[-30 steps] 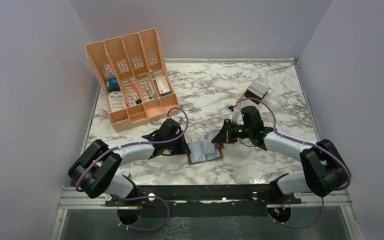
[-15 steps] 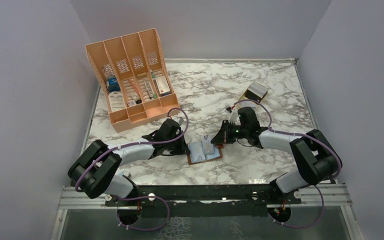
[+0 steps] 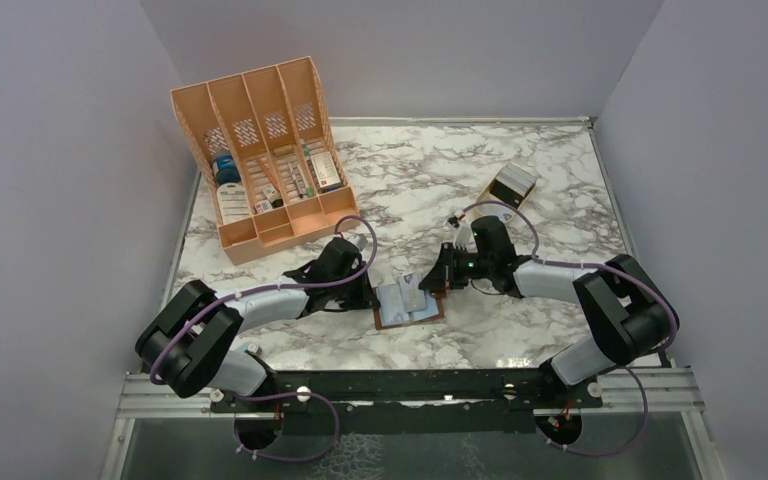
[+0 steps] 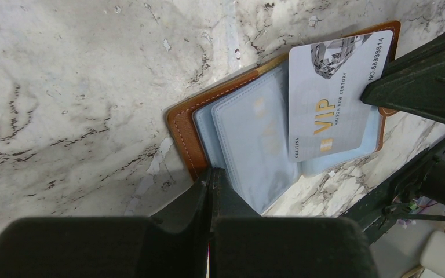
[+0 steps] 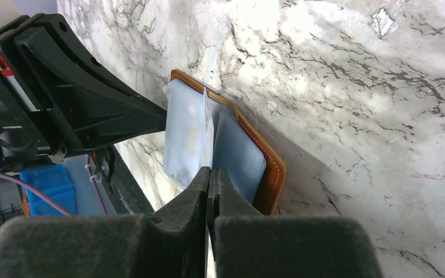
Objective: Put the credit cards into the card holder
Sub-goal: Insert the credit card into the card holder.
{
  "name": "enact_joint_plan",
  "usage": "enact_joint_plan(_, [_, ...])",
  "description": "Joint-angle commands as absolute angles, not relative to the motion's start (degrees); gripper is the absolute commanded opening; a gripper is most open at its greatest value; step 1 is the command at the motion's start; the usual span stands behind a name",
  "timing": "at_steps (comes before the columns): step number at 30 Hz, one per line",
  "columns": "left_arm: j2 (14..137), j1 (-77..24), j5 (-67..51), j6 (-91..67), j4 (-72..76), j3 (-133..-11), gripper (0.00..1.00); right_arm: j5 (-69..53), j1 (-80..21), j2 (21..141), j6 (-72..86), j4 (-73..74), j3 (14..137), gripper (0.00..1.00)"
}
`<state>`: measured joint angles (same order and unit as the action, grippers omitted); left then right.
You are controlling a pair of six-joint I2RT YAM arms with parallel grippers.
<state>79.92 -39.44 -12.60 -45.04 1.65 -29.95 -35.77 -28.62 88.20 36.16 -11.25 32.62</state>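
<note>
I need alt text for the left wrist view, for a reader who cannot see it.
An open brown card holder lies on a marble table, one clear sleeve pinched by the shut left gripper. The right gripper holds a white VIP credit card over the sleeves.

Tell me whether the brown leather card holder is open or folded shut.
Open. The brown leather card holder lies spread flat, its clear bluish plastic sleeves exposed, with a white VIP card over them.
</note>
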Motion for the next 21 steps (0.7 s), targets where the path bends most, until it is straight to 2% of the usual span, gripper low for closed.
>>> enact_joint_plan(1, [79.2, -39.3, -10.9, -43.7, 0.1, -30.1, 0.0, -34.3, -29.4, 88.1, 35.7, -12.9, 31.0, 0.01])
enact_joint_plan(21, [78.5, -39.3, -10.2, -45.1, -0.4, -29.3, 0.0, -25.3, -32.4, 81.1, 43.0, -17.1, 23.1, 0.01])
